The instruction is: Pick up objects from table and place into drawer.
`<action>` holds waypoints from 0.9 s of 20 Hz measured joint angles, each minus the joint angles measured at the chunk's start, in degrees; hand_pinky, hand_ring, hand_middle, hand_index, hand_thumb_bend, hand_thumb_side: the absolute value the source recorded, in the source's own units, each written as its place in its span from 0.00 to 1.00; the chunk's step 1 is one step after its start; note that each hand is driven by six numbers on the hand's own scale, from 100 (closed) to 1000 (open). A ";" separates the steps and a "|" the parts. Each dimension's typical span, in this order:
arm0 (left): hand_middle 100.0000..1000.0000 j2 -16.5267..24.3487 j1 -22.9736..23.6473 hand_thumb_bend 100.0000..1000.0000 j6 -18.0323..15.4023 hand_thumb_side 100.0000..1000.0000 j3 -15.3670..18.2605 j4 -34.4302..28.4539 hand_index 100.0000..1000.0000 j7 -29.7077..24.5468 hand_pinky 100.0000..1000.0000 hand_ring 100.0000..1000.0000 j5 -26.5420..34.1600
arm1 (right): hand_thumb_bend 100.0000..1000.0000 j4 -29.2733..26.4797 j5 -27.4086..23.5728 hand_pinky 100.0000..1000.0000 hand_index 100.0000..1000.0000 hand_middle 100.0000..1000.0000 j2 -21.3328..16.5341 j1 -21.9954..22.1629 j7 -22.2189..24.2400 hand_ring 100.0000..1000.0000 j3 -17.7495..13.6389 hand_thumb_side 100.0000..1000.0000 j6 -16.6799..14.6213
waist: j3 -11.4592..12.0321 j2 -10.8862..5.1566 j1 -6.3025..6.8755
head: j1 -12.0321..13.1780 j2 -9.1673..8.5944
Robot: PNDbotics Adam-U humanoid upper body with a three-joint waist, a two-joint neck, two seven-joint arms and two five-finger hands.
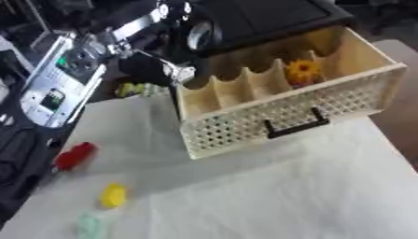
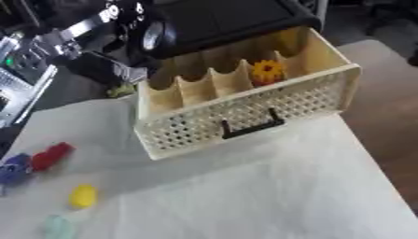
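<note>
The open wooden drawer [image 1: 286,112] holds an orange-yellow gear-shaped piece [image 1: 303,71] in a right-hand compartment. Well to the drawer's front left lie a red object [image 1: 74,155], a yellow object [image 1: 114,195] and a pale green object [image 1: 91,225]. A blue object [image 2: 14,169] touches the red one. Left hand [image 1: 151,69] hangs at the drawer's rear left corner, finger state unclear.

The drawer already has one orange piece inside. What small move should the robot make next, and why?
Probably bring the left hand, now up beside the drawer's left end, down toward the red object, the nearest piece on that side. The drawer stands open, with only an orange gear-like piece in one compartment, while red, yellow and pale green objects lie on the white cloth.
</note>
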 measured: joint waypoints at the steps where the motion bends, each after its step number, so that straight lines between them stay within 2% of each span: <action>1: 0.35 -0.16 -0.01 0.00 -0.21 0.25 -0.08 0.20 0.61 -0.06 0.00 0.29 0.00 | 0.00 0.00 0.00 0.53 0.65 0.26 0.02 0.00 -0.01 0.51 0.00 0.94 0.06 | 0.06 0.02 0.03 | 0.00 0.00; 3: 0.36 -0.41 -0.01 0.00 -0.63 0.25 -0.33 0.37 0.62 -0.36 0.00 0.30 0.01 | 0.00 0.00 0.00 0.53 0.65 0.26 0.04 0.00 -0.06 0.51 0.00 0.94 0.16 | 0.20 0.02 0.04 | 0.00 0.02; 5: 0.42 -0.41 -0.01 0.00 -0.95 0.26 -0.40 0.37 0.71 -0.74 0.01 0.35 -0.17 | 0.00 0.00 0.00 0.53 0.65 0.26 0.06 0.00 -0.15 0.51 -0.01 0.94 0.30 | 0.36 0.03 0.07 | -0.03 0.08; 6: 0.47 -0.41 -0.01 0.00 -1.01 0.27 -0.48 0.37 0.74 -0.94 0.04 0.40 -0.51 | 0.00 0.00 0.00 0.53 0.65 0.26 0.07 0.00 -0.15 0.50 -0.01 0.94 0.33 | 0.38 0.03 0.07 | -0.07 0.12; 11: 0.55 -0.41 0.02 0.00 -0.56 0.27 -0.50 0.58 0.81 -1.10 0.11 0.47 -4.04 | 0.00 0.00 -0.22 0.53 0.65 0.26 0.13 0.00 -0.18 0.50 -0.01 0.94 0.66 | 0.45 0.03 0.14 | -0.26 0.38; 13: 0.59 -0.41 0.09 0.00 -0.34 0.27 -0.50 0.70 0.89 -0.88 0.14 0.49 -5.62 | 0.00 0.00 -0.28 0.53 0.65 0.26 0.24 0.00 -0.18 0.50 -0.01 0.93 0.71 | 0.43 0.03 0.14 | -0.27 0.48; 15: 0.66 -0.41 0.13 0.00 -0.37 0.31 -0.50 0.69 0.93 -0.66 0.21 0.56 -6.66 | 0.00 0.00 -0.29 0.53 0.65 0.26 0.51 0.00 -0.18 0.50 -0.01 0.93 0.74 | 0.40 0.03 0.14 | -0.28 0.55; 18: 0.77 -0.41 0.15 0.00 -0.64 0.42 -0.62 0.57 0.99 -0.41 0.38 0.70 -7.83 | 0.00 0.00 -0.31 0.53 0.65 0.26 0.52 0.00 -0.20 0.50 -0.03 0.93 0.78 | 0.40 0.03 0.14 | -0.29 0.58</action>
